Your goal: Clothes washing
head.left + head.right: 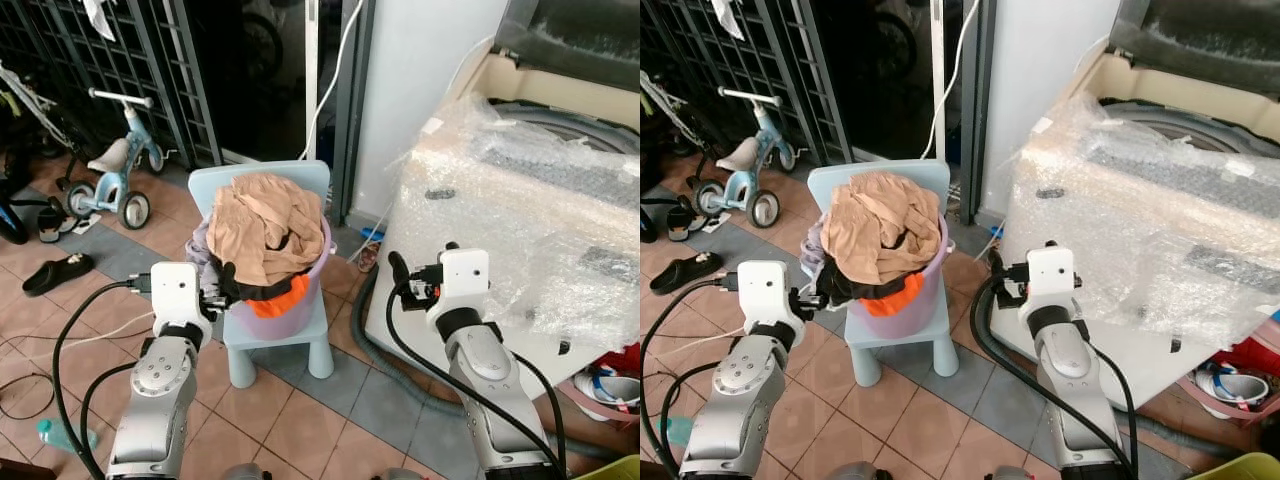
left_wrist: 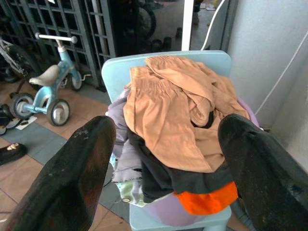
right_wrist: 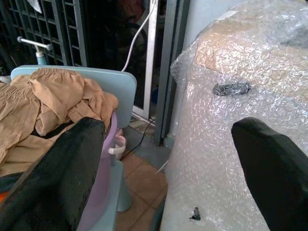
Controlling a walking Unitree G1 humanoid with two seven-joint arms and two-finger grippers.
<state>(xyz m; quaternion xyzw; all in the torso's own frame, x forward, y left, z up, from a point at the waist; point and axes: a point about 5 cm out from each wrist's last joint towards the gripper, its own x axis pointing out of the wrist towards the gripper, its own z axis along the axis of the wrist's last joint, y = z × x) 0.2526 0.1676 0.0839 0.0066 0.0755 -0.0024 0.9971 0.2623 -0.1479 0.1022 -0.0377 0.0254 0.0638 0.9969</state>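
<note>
1. Washing machine at right, biggest thing here, wrapped in bubble wrap, lid up at the back, drum opening partly visible under the wrap.
2. Dark metal grille gate at back left, white wall beside machine, white cable hanging down in between.
3. Tiled floor w/ brown and grey tiles.
4. Light blue plastic chair in middle, left of machine, standing apart from it.
5. Purple laundry basket sitting on chair seat, heaped over the rim.
6. Clothes pile in basket: tan garment on top, black and orange pieces below, pale cloth hanging at the left side.
7. Left gripper just beside basket's left side, near the hanging cloth; fingers spread wide apart in wrist view, nothing between them, pile straight ahead.
8. Right gripper in the gap between chair and machine, close to the wrapped front corner; fingers wide apart, holding nothing.
9. Grey corrugated hose on floor at machine's foot.
10. Small blue-white tricycle at left by the gate.
11. Black sandal on floor, front of tricycle.
</note>
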